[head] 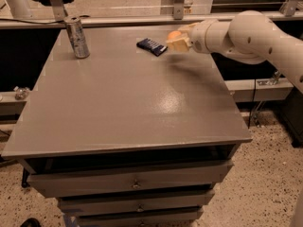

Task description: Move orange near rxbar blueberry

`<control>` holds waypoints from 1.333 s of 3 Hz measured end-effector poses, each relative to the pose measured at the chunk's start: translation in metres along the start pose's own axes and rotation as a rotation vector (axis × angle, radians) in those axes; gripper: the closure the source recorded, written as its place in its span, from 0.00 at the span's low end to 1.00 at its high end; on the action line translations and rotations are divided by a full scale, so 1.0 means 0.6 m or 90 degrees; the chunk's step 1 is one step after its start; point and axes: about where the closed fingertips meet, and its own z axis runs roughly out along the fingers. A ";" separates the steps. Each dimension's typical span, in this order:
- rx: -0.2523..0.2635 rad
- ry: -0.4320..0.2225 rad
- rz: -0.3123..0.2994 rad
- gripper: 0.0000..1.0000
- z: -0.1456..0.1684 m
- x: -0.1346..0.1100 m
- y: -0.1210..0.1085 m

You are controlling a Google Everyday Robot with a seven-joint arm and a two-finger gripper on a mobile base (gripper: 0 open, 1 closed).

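The orange is small, round and bright orange, held at the far right of the grey table. My gripper is shut on the orange, which shows partly between the pale fingers; it hovers just above the tabletop. The rxbar blueberry is a flat dark navy bar lying on the table just left of the gripper, a short gap away. My white arm reaches in from the right.
A tall silver can stands at the far left of the table. Metal rails run behind the back edge. Drawers sit under the tabletop. A speckled floor lies to the right.
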 end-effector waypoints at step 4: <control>-0.007 -0.014 0.041 0.83 0.069 0.039 0.015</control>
